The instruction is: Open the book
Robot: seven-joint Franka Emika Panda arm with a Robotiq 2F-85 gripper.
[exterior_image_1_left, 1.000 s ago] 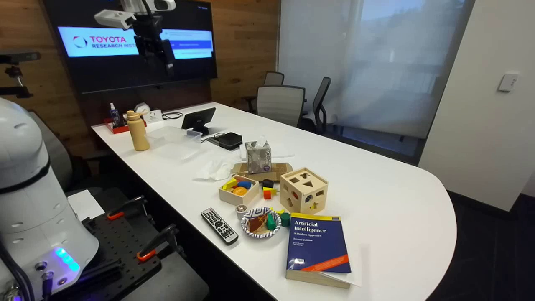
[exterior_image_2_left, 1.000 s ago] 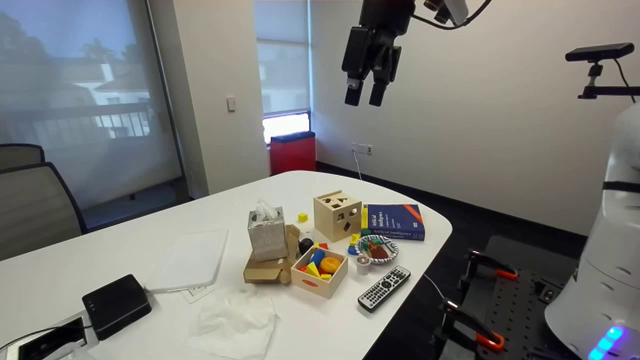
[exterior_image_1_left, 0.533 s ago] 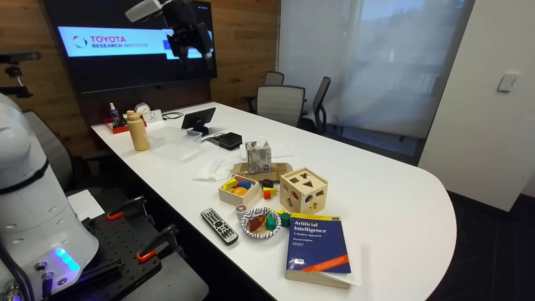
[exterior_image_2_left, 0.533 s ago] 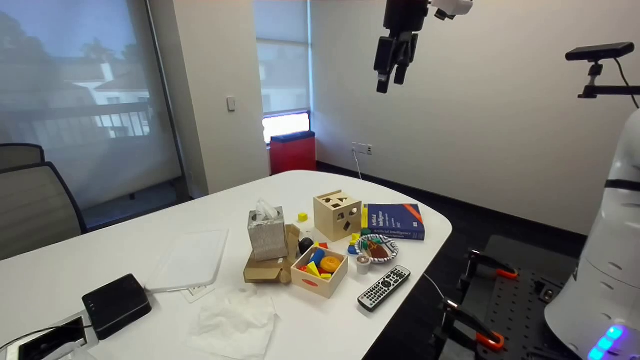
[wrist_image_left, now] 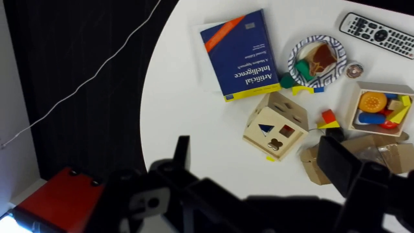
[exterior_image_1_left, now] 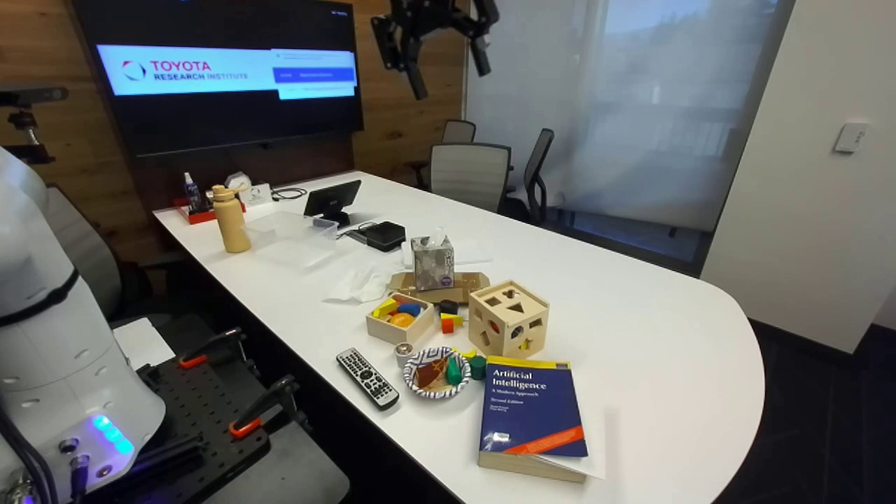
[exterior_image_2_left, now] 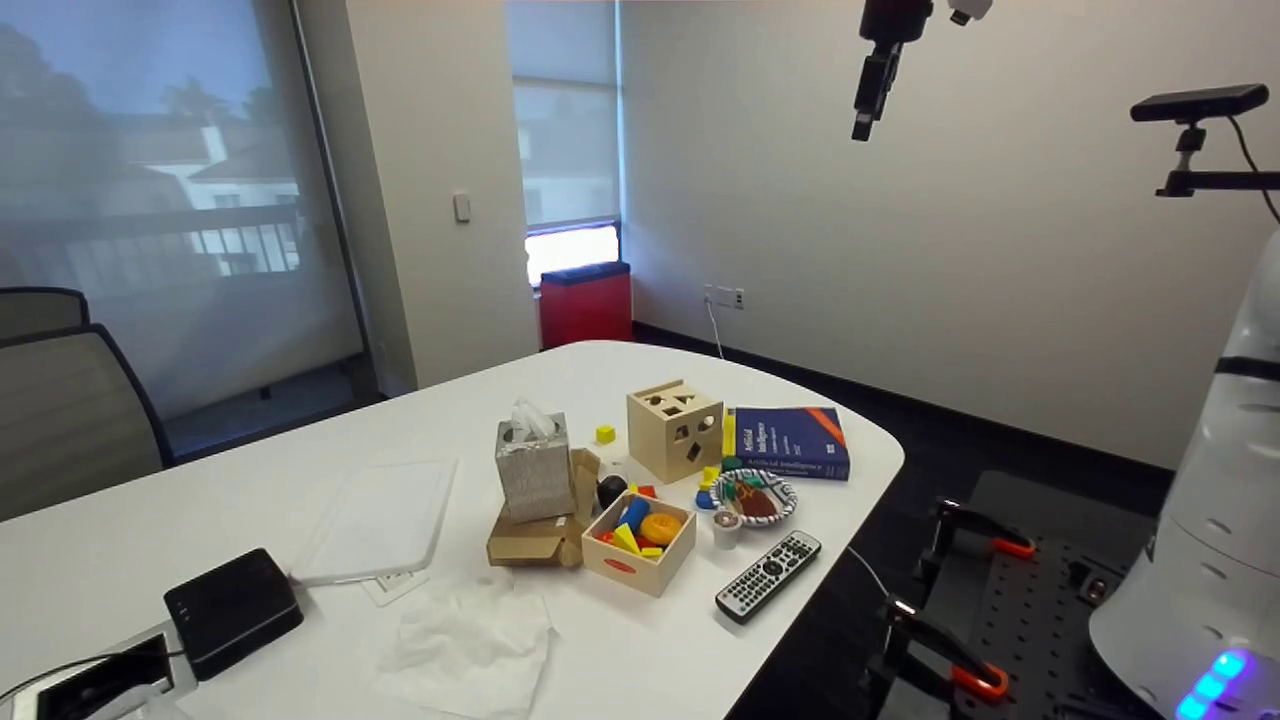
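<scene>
Hovering well above the tabletop (exterior_image_1_left: 651, 336), gripper (exterior_image_1_left: 451, 80) has its jaws apart. Blue book (exterior_image_1_left: 528, 413) lies flat and closed near the rounded end, front cover up. White sheet (exterior_image_1_left: 593, 460) sticks out past one edge; can't tell if it's under the book or between pages. Wooden cube (exterior_image_1_left: 505, 325) sits just beside the yellow-striped end, patterned bowl (exterior_image_1_left: 437, 393) near the spine. Remote (exterior_image_1_left: 367, 378) lies past the bowl, farther from the book.
</scene>
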